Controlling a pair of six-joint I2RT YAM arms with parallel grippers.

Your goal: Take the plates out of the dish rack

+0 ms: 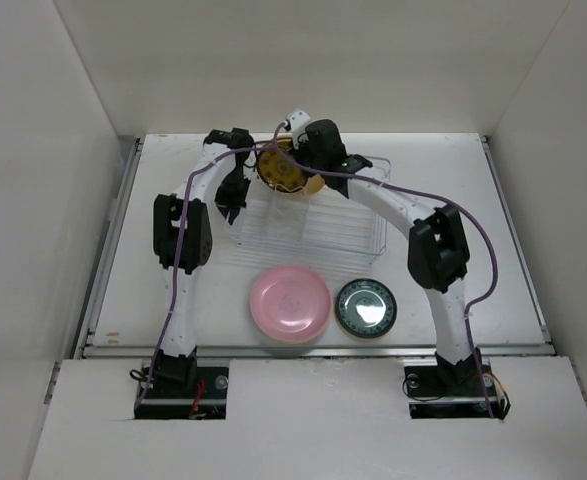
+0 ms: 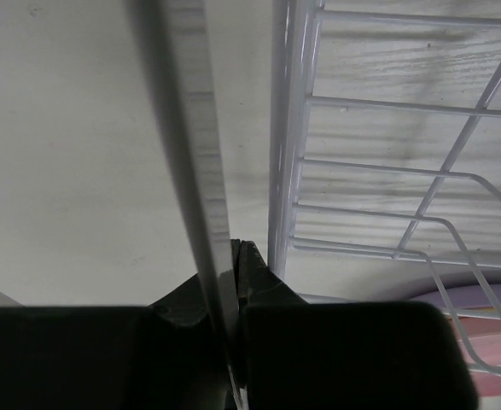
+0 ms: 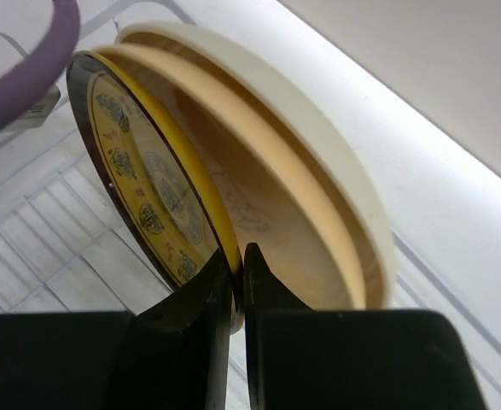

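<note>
While left gripper (image 2: 235, 249) pinches the dish rack (image 2: 282, 128) rim, right gripper (image 3: 237, 253) clamps the yellow plate's (image 3: 152, 184) edge.

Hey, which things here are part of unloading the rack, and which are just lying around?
Job: dish rack; yellow plate in right gripper; cream plate behind it; pink plate and dark-rimmed plate on table.
Just there: purple cable.

Rack (image 2: 284, 128) cut off by frame edge; yellow plate (image 3: 148, 188) btm hidden behind rt tool (image 3: 237, 254)
</note>
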